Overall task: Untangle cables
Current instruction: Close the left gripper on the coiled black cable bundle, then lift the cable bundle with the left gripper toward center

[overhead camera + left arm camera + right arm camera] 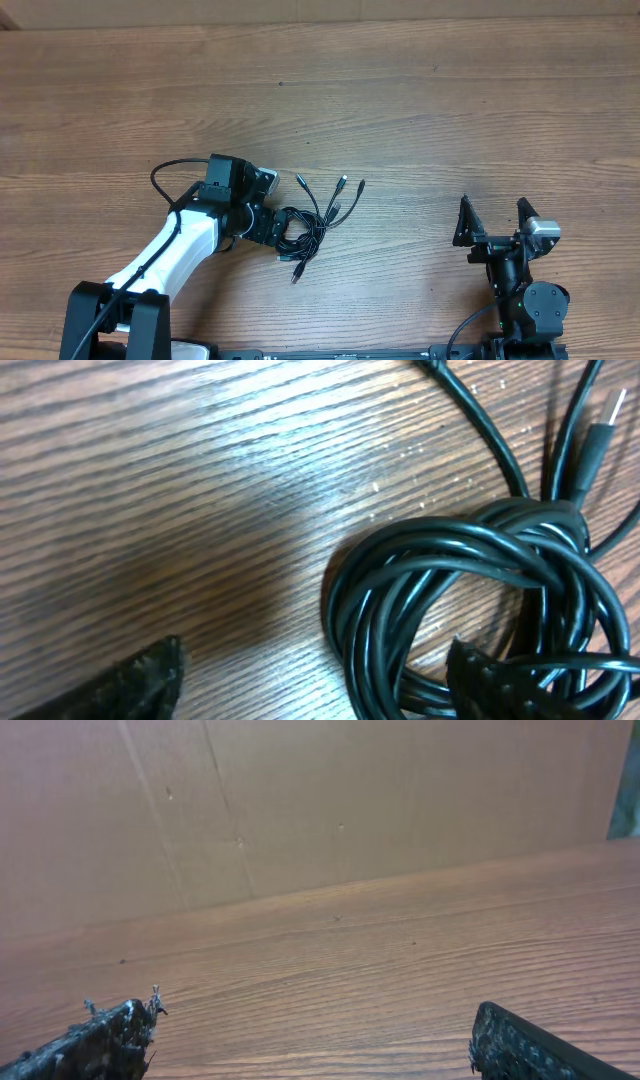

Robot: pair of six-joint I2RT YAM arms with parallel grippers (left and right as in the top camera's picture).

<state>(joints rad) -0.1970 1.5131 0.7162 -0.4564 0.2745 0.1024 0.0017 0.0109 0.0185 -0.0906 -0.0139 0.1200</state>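
L hand (273,226) low at cables (303,228), fingers spread, one tip over them. R hand (493,210) spread, well apart, aimed fwd.

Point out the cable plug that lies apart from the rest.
The plug trailing from the coil toward the overhead view's lower edge; the other plugs fan out on its far side.

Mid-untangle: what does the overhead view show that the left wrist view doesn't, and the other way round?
Overhead only: the whole bundle of cables with several loose ends fanning out, the left claw at the bundle's left edge, and the right claw open, well apart from it. Left wrist only: the overlapping loops close up and a silvery plug tip. Both: the cables lying on the wooden table, with the left claw open at the coil.
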